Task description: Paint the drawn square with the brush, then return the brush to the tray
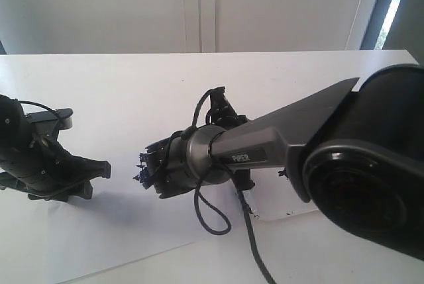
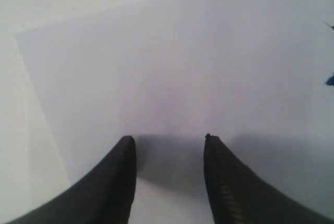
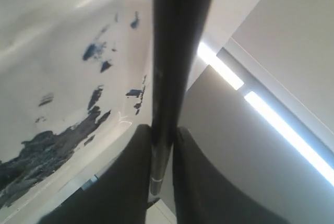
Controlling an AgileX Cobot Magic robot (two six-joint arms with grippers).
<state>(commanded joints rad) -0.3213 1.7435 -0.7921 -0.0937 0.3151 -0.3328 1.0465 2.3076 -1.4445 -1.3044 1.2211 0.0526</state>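
White paper (image 2: 156, 51) under our left claw (image 2: 168, 138), jaws apart and empty, likely parked off the paint. The tray (image 1: 141, 177), blotched blue, sits beside the sheet at our right claw (image 3: 163, 129), clamped on the brush (image 3: 177, 36).

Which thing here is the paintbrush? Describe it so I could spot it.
Follow the big black arm on the right to its pincer. The brush is the thin black stick clamped between its two fingers, running past the paint-splattered white tray. It is the only straight rod; the nearby cables curl.
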